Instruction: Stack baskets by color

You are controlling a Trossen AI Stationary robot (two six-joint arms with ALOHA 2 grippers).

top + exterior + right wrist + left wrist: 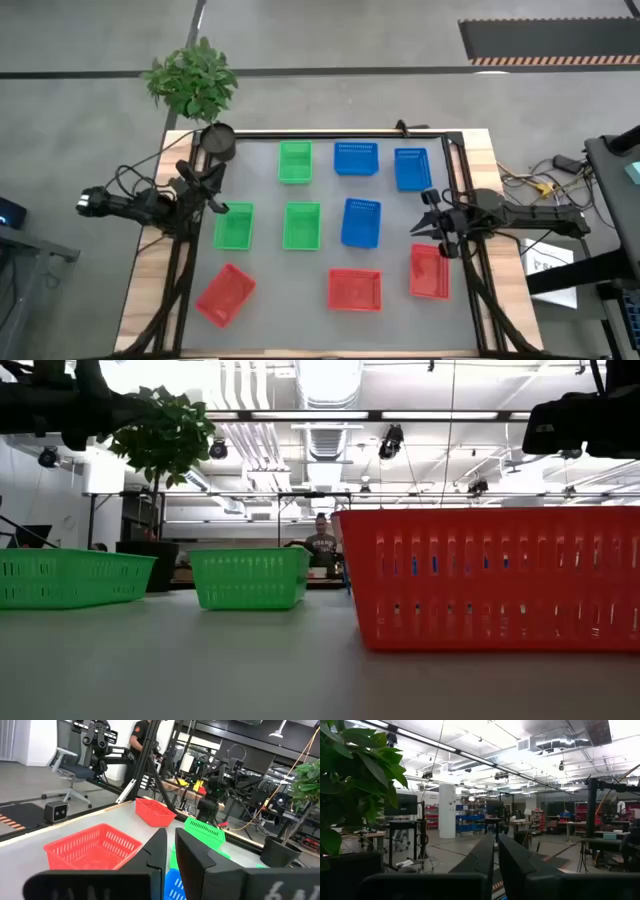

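Left claw [213, 172]: mine, clenched, empty, raised at the desk's left edge near the black pot [218, 140].
Right claw [432, 222]: mine, clenched, empty, raised at the right edge.
Green baskets [295, 162]: three, apart, left-centre.
Blue baskets [355, 159]: three, apart, right-centre.
Red baskets [355, 290]: three, apart, along the near row.
Desk [300, 325]: grey, nothing stacked.
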